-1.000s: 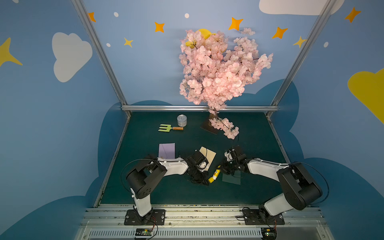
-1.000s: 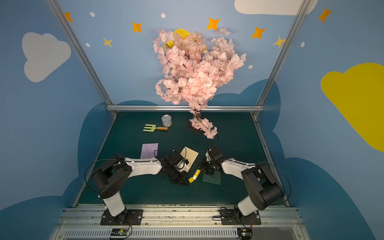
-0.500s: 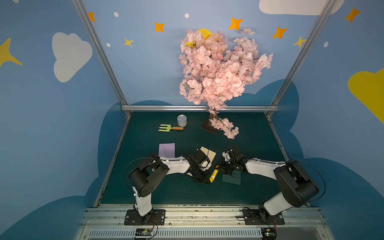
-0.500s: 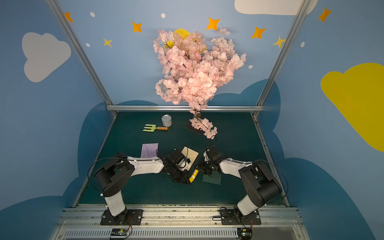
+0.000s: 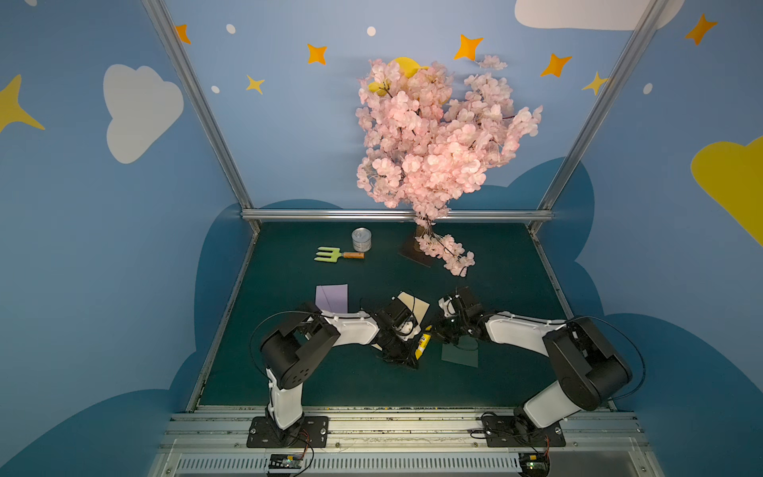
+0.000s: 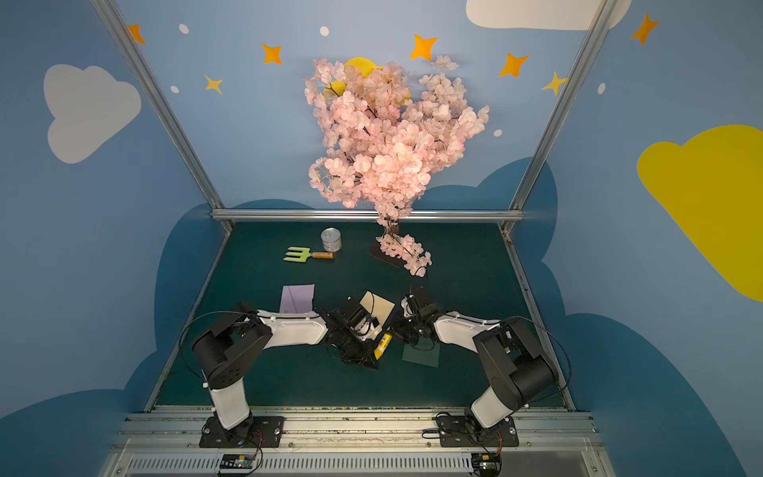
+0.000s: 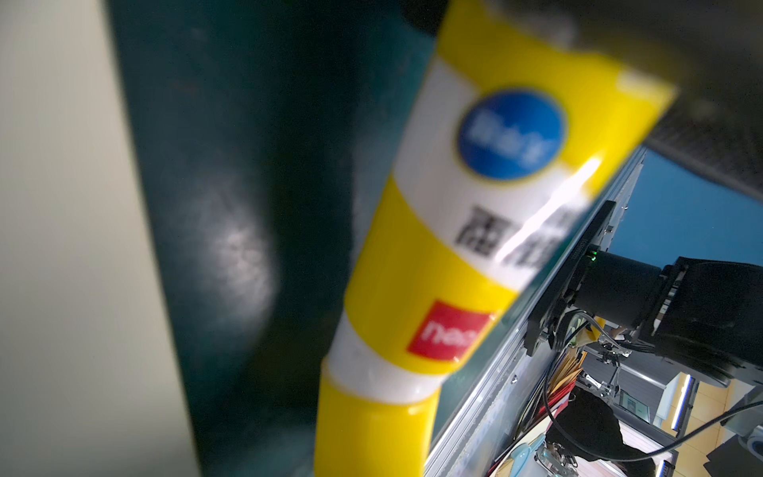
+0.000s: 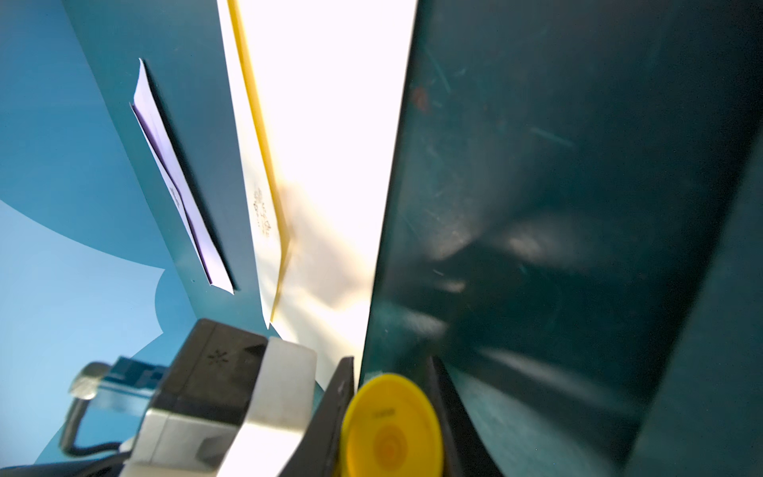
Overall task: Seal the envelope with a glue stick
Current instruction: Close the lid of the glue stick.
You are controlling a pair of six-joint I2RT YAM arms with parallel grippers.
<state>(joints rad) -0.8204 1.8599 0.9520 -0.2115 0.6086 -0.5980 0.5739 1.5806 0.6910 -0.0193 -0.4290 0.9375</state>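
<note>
Just below frame centre in both top views, the short bright-yellow plastic glue stick (image 5: 423, 346) with a white label spanned both arms: the left fingers (image 7: 702, 58) clenched its barrel and the right fingers (image 8: 448, 413) gripped its round yellow cap. An off-axis pull could slip the smooth barrel free, and the low left wrist could drag the pale cream paper envelope (image 5: 418, 307) partly beneath it. That envelope, its flap edge lined yellow, lay on the dark green counter (image 5: 495, 289) just above the stick.
</note>
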